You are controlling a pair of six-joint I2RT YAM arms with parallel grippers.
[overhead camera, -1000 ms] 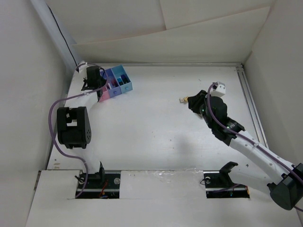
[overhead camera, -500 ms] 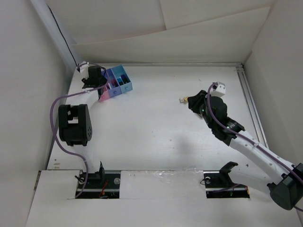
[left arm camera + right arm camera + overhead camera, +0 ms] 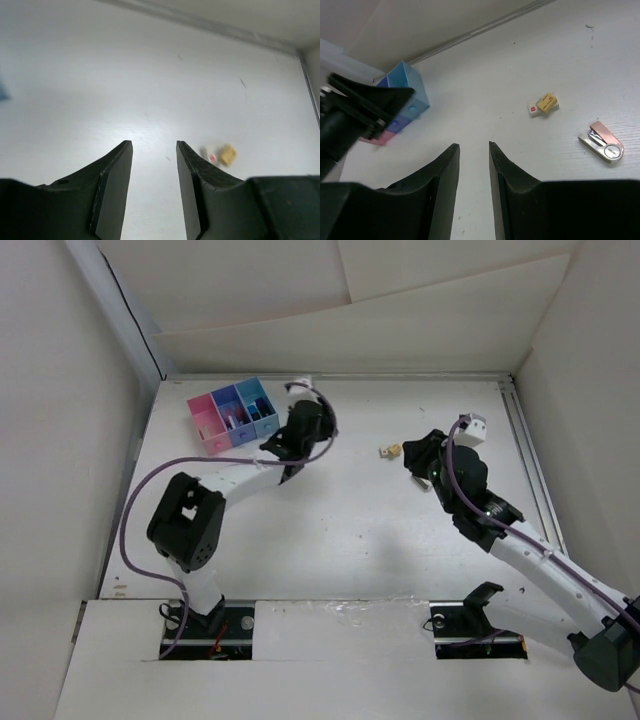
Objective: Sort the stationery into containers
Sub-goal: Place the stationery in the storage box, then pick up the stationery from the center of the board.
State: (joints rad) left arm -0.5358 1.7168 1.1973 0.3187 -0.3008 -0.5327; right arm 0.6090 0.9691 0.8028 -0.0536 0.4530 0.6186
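Observation:
The containers [image 3: 232, 415], three joined bins in pink, purple and light blue, stand at the far left; they also show in the right wrist view [image 3: 405, 100]. Small dark pieces lie in the purple and blue bins, too small to name. A little yellow-and-white eraser [image 3: 390, 451] [image 3: 220, 155] [image 3: 543, 104] lies mid-table. A pink-and-silver mini stapler [image 3: 601, 147] lies near it. My left gripper [image 3: 318, 425] [image 3: 154, 145] is open and holds nothing, right of the bins. Right of the eraser, my right gripper [image 3: 410, 455] [image 3: 472, 146] is open and holds nothing.
White walls close the table at the back and on both sides, and a rail [image 3: 530, 460] runs along the right edge. The left arm's black body [image 3: 350, 115] shows in front of the bins in the right wrist view.
My left arm has swung from beside the bins at the far left out to their right, and its jaws have opened. My right arm has barely moved.

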